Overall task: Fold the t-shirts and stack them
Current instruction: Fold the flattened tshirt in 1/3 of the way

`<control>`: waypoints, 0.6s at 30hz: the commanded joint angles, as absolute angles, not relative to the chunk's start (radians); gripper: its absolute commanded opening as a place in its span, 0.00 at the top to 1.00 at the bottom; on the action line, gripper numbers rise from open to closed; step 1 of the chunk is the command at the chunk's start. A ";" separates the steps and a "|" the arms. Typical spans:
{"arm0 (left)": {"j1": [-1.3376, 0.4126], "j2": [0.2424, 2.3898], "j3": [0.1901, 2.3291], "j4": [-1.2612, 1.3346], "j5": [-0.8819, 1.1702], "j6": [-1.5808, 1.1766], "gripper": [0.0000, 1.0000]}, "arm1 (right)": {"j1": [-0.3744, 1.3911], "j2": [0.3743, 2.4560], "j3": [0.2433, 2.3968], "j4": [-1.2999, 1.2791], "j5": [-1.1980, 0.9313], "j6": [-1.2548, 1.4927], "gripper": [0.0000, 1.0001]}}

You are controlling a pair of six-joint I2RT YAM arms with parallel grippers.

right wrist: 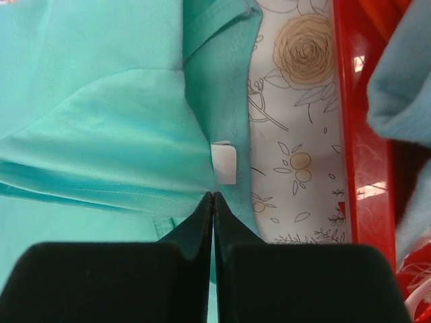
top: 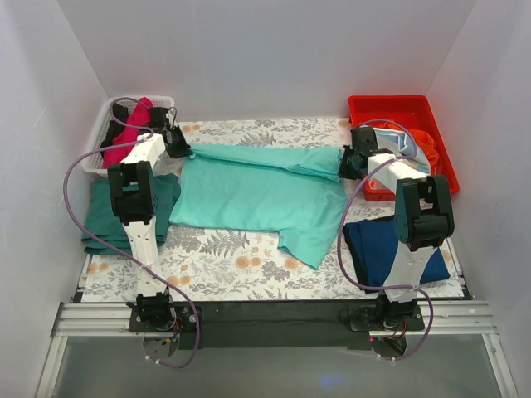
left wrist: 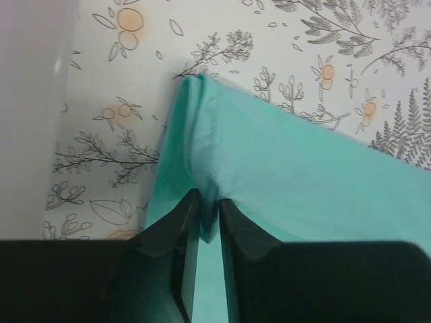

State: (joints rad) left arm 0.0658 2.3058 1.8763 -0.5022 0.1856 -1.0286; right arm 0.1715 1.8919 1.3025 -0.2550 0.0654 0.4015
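A mint-green t-shirt (top: 257,195) lies spread across the middle of the floral table cover (top: 224,265). Its far edge is stretched between my two grippers. My left gripper (top: 181,148) is slightly open around the shirt's far left corner; the left wrist view shows a fold of mint cloth (left wrist: 283,168) between the jaws of the left gripper (left wrist: 209,210). My right gripper (top: 348,162) is shut on the shirt's right end. In the right wrist view the right gripper (right wrist: 213,196) is closed on mint cloth (right wrist: 114,128) just below the white neck tag (right wrist: 225,162). A navy-blue t-shirt (top: 383,242) lies at the near right.
A dark green folded cloth (top: 104,217) lies at the left under the left arm. A white basket (top: 104,124) at the far left holds magenta (top: 131,126) and black shirts. A red bin (top: 390,108) at the far right holds orange and light blue cloth; its wall (right wrist: 350,128) is close beside my right gripper.
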 commanded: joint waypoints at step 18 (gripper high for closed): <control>0.100 2.117 1.703 -0.511 0.081 -1.111 0.33 | 0.225 1.842 1.403 -0.321 0.083 0.360 0.66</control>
State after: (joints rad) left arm 0.0395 2.1452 1.6886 -0.4911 0.0998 -1.0760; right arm 0.1913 1.8206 1.3148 -0.3195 0.1158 0.3832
